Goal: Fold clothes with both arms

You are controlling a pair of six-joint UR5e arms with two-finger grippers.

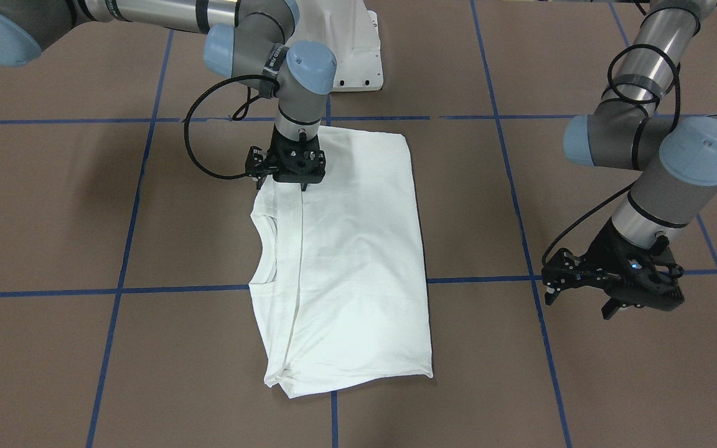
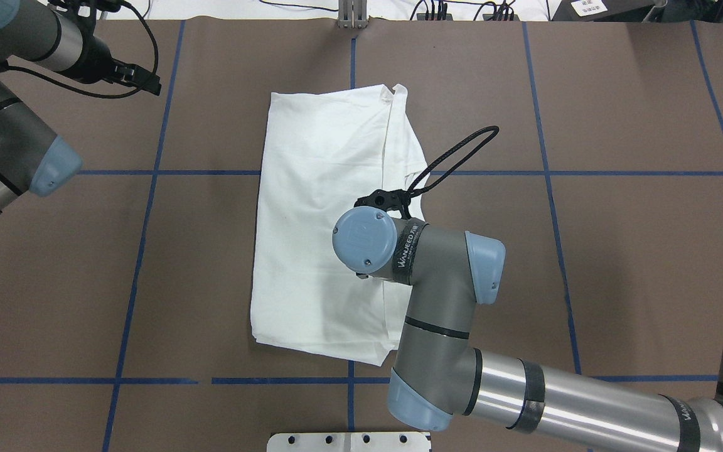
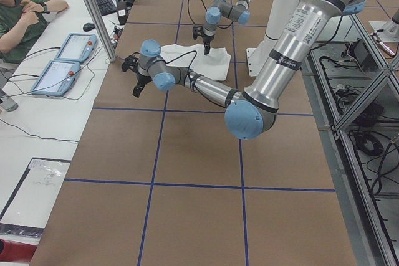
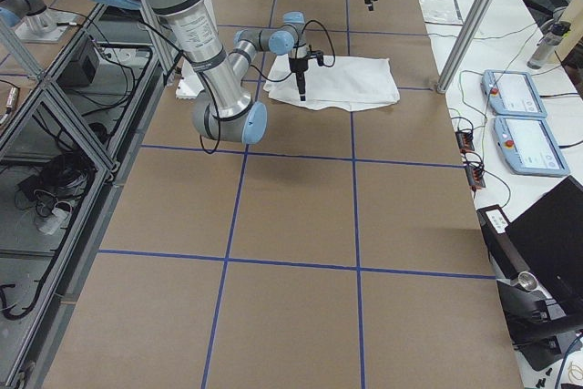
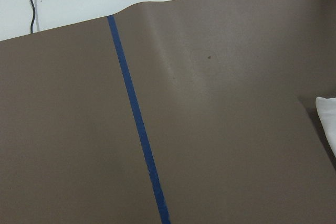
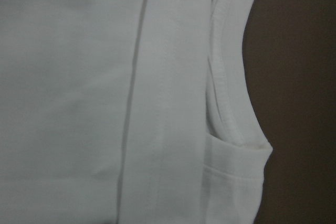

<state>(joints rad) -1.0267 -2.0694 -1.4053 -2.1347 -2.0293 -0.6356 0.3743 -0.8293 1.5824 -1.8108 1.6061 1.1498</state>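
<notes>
**Mid-fold: right gripper on the cloth, left standing off**

You have the shirt (image 1: 346, 249) lying mid-table (image 1: 53, 205), already folded into a long rectangle with the collar (image 1: 265, 249) on one long edge. Your right gripper (image 1: 301, 182) stands tip-down on the cloth near the collar; it is open and pinches no fabric. Your left gripper (image 1: 579, 303) hangs with fingers spread, empty, well apart from the shirt. The next fold probably needs both grippers on one short end, lifted evenly. No bin or basket shows
</notes>
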